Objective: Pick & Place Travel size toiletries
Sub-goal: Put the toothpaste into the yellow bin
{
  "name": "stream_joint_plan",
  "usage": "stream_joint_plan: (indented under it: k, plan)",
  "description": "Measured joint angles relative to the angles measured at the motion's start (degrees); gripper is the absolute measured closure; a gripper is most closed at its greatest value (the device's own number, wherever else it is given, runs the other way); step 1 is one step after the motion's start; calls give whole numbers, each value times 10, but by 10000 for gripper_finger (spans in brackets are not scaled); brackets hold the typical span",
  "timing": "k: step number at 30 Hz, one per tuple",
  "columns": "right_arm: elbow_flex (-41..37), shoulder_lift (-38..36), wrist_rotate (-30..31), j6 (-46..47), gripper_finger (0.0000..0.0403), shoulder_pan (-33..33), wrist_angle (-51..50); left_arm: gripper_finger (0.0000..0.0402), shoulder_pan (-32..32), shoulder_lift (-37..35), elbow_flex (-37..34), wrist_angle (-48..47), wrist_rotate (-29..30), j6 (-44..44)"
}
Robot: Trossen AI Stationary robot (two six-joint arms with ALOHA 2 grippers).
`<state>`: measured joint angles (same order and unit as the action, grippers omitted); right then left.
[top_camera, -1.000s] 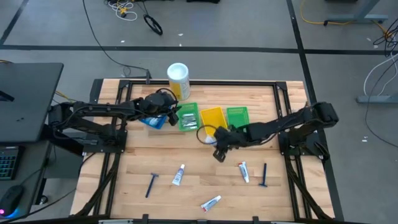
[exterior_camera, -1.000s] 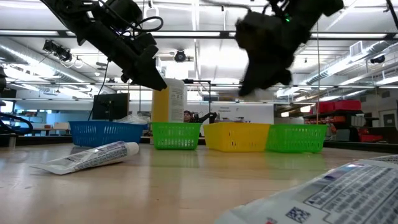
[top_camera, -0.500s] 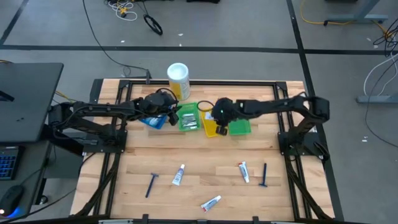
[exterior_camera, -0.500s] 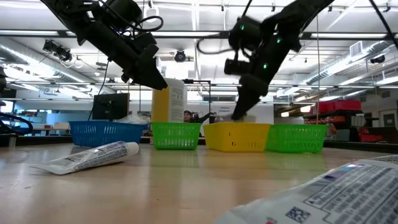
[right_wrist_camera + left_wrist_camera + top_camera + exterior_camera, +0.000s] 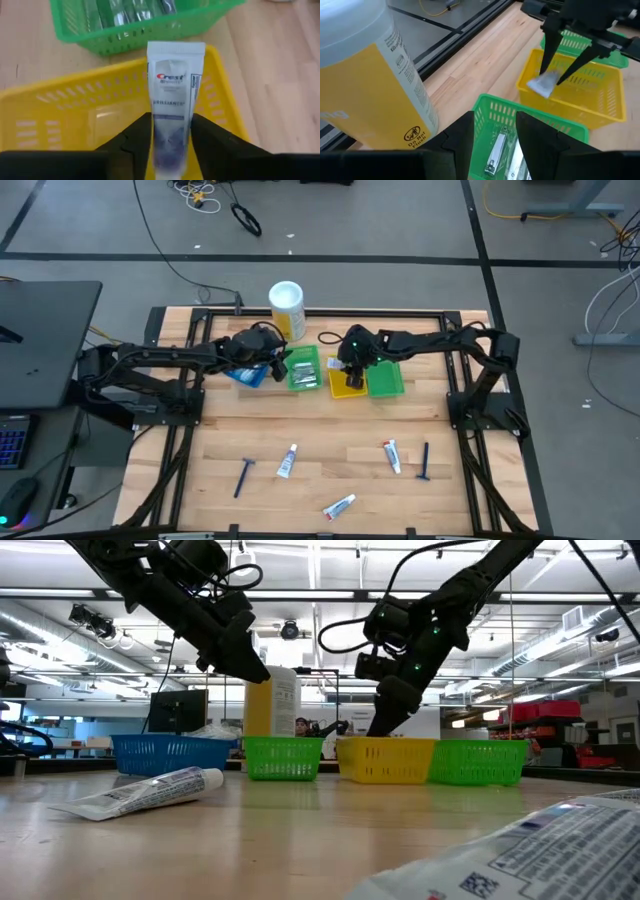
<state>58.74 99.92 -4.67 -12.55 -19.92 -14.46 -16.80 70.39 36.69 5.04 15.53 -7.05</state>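
My right gripper (image 5: 350, 368) hovers over the yellow bin (image 5: 343, 387) and is opening around a white toothpaste tube (image 5: 172, 95). My left gripper (image 5: 495, 131) is open and holds nothing, above the left green bin (image 5: 303, 370), which holds small silver items (image 5: 496, 150). Three more toothpaste tubes (image 5: 288, 461) (image 5: 340, 505) (image 5: 392, 455) and two dark blue razors (image 5: 244, 476) (image 5: 425, 462) lie flat on the near half of the table. My right gripper has the toothpaste tube between its two fingers (image 5: 137, 135), on the half (image 5: 170, 131) away from the flat crimped end. It comes from above, pointing down. The tube is lifted clear and hangs below the fingers, crimped end (image 5: 542, 85) lowest, at the yellow bin's rim.
A tall white-and-yellow canister (image 5: 287, 308) stands by the far edge, behind the bins. A blue bin (image 5: 245, 374) sits left of the green one, and a second green bin (image 5: 385, 376) right of the yellow one. Bare wood (image 5: 330, 430) lies between the bins and the loose items.
My right gripper has sunk a little and swung from the middle of the table toward the far edge, carrying the toothpaste tube lifted clear. It has come over the yellow bin and now points down into it. My left arm has kept still.
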Motion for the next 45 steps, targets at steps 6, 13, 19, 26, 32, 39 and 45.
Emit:
stream_joint_plan:
  k: [6, 13, 19, 26, 32, 39, 45]
  plan:
    - [0, 6, 24, -4, 192, 3, 22, 248, 0, 0, 0, 1, -2, -1]
    - [0, -13, 77, -4, 174, 30, -8, 248, 0, 0, 0, 0, -3, -2]
    - [0, -78, 75, 66, 174, 109, -95, 248, 0, 0, 0, 0, -1, -1]
    - [1, -131, 41, 283, 174, 233, -228, 248, 0, 0, 0, 0, -1, -10]
    - [-10, -129, 7, 568, 174, 339, -305, 248, 0, 0, 0, 0, -1, -15]
    - [-32, -129, -44, 849, 174, 426, -312, 248, 0, 0, 0, 0, -1, -20]
    - [-70, -129, -42, 931, 174, 453, -306, 248, 0, 0, 0, 0, -1, -32]
